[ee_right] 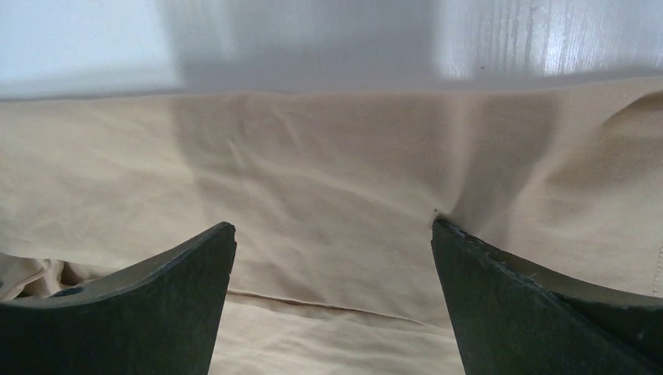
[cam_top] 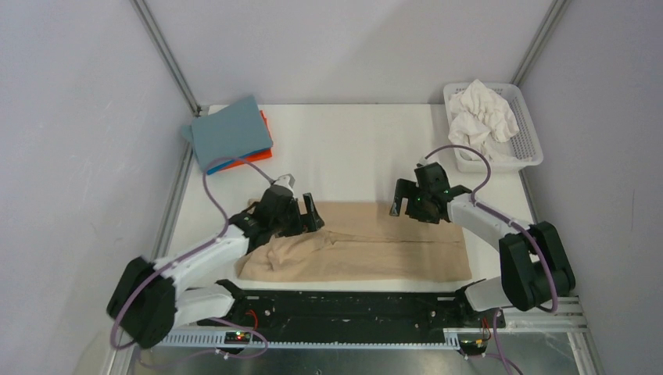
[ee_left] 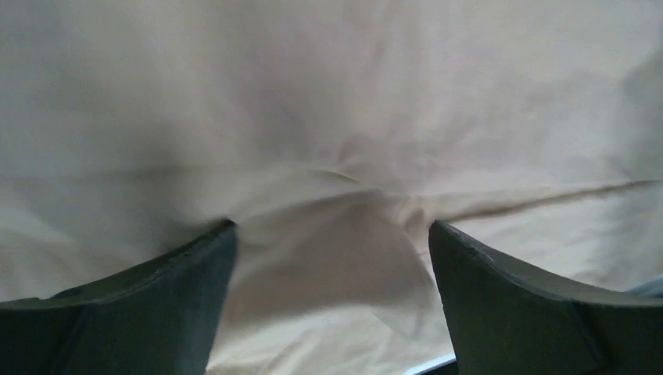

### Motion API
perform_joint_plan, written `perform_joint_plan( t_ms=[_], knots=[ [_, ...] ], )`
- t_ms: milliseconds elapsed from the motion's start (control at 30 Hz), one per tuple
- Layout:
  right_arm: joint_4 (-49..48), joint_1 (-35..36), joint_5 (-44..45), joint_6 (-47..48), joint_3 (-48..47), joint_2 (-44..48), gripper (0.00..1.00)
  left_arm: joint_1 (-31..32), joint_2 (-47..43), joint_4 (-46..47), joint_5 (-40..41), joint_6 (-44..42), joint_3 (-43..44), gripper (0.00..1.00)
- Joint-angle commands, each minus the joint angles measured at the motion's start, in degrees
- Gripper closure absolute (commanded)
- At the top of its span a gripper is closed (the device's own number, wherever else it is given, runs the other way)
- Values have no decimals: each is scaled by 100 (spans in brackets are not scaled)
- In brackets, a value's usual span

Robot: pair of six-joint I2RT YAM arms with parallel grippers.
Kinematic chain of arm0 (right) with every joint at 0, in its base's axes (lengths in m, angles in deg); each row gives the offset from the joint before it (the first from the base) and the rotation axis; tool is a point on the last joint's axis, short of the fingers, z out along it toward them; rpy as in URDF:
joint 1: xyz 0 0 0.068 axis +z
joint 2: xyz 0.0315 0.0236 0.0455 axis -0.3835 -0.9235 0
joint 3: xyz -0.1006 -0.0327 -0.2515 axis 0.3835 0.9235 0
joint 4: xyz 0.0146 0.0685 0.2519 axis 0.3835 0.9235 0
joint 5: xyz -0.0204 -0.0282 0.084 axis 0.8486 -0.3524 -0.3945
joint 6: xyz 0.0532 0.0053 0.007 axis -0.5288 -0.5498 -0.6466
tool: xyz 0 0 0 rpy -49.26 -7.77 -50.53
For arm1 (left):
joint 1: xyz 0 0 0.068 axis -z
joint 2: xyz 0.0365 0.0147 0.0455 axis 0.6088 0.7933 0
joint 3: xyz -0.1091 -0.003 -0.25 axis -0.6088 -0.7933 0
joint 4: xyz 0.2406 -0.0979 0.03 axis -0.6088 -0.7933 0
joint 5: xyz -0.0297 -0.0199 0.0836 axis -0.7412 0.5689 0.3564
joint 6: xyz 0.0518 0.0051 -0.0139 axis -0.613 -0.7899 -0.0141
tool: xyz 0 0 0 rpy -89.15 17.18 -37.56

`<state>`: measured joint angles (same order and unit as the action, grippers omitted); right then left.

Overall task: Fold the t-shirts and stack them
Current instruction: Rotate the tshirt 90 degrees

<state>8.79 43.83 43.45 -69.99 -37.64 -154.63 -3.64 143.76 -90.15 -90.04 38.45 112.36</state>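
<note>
A tan-beige t-shirt (cam_top: pixel 375 246) lies spread along the near part of the white table, folded over lengthwise, bunched at its left end. My left gripper (cam_top: pixel 301 215) is open just above its left part; the cloth (ee_left: pixel 328 156) fills the left wrist view, and the fingertips (ee_left: pixel 211 258) touch or nearly touch it. My right gripper (cam_top: pixel 408 199) is open over the shirt's far edge; the shirt (ee_right: pixel 328 203) lies between and below its fingers (ee_right: pixel 469 266). A folded stack with a grey-blue shirt (cam_top: pixel 231 133) on top of bright blue and orange ones sits at the far left. White shirts (cam_top: pixel 485 113) lie crumpled in the basket.
The white slotted basket (cam_top: pixel 532 148) stands at the far right corner. Metal frame posts rise at the back corners. A black rail (cam_top: pixel 344 308) with the arm bases runs along the near edge. Bare white table (cam_top: pixel 352 148) lies between the stack and the basket.
</note>
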Motion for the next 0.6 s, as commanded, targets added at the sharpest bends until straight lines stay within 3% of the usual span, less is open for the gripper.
perform_joint_plan(
  t_ms=[0, 133, 267, 433, 567],
  knots=[
    [45, 1, 64, -249, 16, -28, 0, -283, 990, 462, -153, 148, 603, 2],
    [238, 17, -30, -631, 404, 243, 0, -632, 2775, 549, -359, -48, 1901, 2],
    [314, 173, -439, -826, 943, 714, 0, -971, 4429, 410, -1120, -154, 3970, 2],
    [-37, 1167, -1183, -942, 1386, 815, 0, -1174, 6147, -73, -2363, 62, 7263, 2],
    [-1042, 2021, -2146, -1166, 1349, 306, 0, -1236, 7498, -196, -3031, 706, 9394, 2]
  ],
)
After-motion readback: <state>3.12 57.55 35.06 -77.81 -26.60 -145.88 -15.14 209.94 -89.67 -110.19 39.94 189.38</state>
